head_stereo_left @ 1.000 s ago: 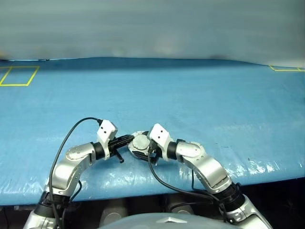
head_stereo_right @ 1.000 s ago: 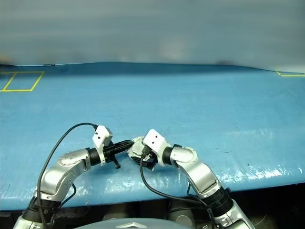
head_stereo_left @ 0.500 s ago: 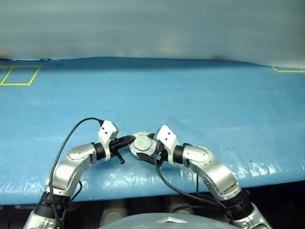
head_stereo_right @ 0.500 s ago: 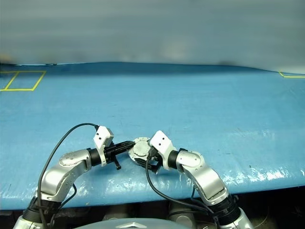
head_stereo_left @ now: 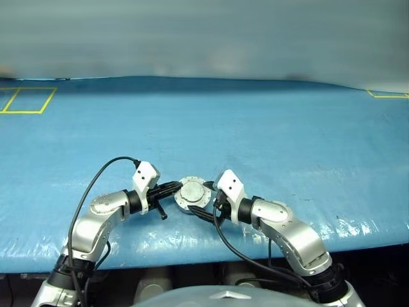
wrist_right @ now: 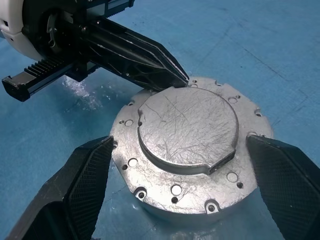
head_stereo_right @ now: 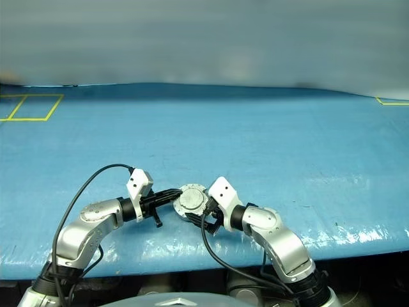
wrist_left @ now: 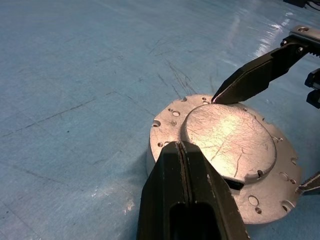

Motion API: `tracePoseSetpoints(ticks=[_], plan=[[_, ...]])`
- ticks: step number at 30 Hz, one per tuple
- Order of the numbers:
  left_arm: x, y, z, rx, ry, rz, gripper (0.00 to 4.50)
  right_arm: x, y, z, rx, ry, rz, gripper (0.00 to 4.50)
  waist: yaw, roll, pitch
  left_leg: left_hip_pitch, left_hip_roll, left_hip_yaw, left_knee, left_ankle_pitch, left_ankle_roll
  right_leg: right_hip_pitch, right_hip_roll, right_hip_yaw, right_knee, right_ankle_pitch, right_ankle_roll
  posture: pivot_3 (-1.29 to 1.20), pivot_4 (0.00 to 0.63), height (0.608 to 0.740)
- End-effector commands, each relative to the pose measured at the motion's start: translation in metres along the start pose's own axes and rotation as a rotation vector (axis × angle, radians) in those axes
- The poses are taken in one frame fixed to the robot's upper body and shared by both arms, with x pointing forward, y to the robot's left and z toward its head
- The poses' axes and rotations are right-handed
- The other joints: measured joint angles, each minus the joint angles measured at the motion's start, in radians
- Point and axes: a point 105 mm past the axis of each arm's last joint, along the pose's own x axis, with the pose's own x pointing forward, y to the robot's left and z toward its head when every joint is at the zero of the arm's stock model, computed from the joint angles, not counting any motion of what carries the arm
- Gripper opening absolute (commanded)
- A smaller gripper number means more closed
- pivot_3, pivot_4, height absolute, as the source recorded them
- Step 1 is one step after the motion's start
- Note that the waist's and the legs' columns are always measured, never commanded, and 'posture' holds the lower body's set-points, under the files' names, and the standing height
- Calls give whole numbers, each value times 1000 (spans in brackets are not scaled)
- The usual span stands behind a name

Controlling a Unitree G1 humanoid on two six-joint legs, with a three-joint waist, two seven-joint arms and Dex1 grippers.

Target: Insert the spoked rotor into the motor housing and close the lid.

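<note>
Right end effector (wrist_right: 180, 200) drew back, spread wide around the closed lid (wrist_right: 187, 127); left end effector (wrist_left: 182, 150) pressed together on it. Task approx. done.

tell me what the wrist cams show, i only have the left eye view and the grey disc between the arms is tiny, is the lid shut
Observer: Yes. The lid lies flat on the housing, its grey outer face with the raised centre up.
Operator: left fingers doing what
Observer: The left gripper is shut, its tip touching the rim of the raised centre.
Operator: and the right
Observer: The right gripper is wide open, one finger on each side of the housing, neither touching it.
Operator: any gap under the lid
Observer: None visible along the edge that shows in the right wrist view.
</note>
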Motion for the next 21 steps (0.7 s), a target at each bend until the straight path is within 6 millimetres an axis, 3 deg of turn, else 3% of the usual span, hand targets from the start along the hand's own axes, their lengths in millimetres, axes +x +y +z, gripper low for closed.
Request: tracePoseSetpoints(ticks=[1,21], plan=[[1,-3,-22,-29,70,-16,0,-6,-6,-15,58,45,-40,4464,0,0,0,0,0,0,0,0,0,0,0,0,0,0,0,0,150,740],[1,-2,-17,-6,42,-23,0,-26,-14,-9,150,-46,-105,4464,3,2,3,-2,0,0,0,0,0,-1,0,0,-1,-1,2,0,150,740]])
